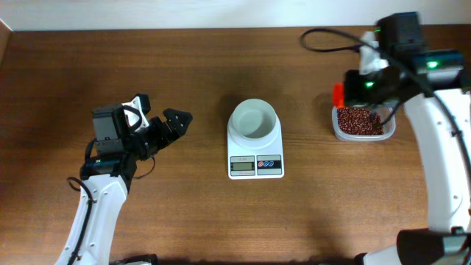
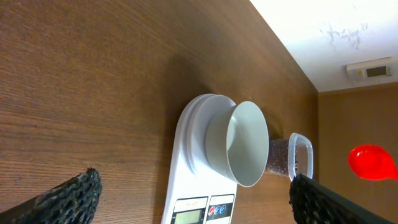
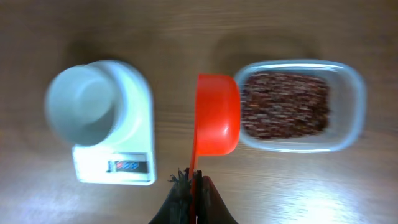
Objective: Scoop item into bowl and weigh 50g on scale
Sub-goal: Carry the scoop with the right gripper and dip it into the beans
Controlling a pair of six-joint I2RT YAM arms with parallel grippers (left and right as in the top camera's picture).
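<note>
Right wrist: my right gripper (image 3: 194, 182) clamps the scoop (image 3: 217, 115) handle; beans (image 3: 285, 102) lie in the tub (image 3: 356, 99) ahead to its right, bowl (image 3: 81, 102) on scale (image 3: 134, 152) ahead-left. My left gripper (image 1: 163, 110) gapes apart.

White bowl (image 1: 254, 120): one
Scale (image 1: 255, 166): one
Red scoop (image 3: 217, 115): one
Clear tub (image 3: 360, 102): one
Beans (image 3: 285, 104): one heap, too many to count

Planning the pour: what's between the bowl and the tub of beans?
The red scoop, held by the right gripper, as the right wrist view shows.
</note>
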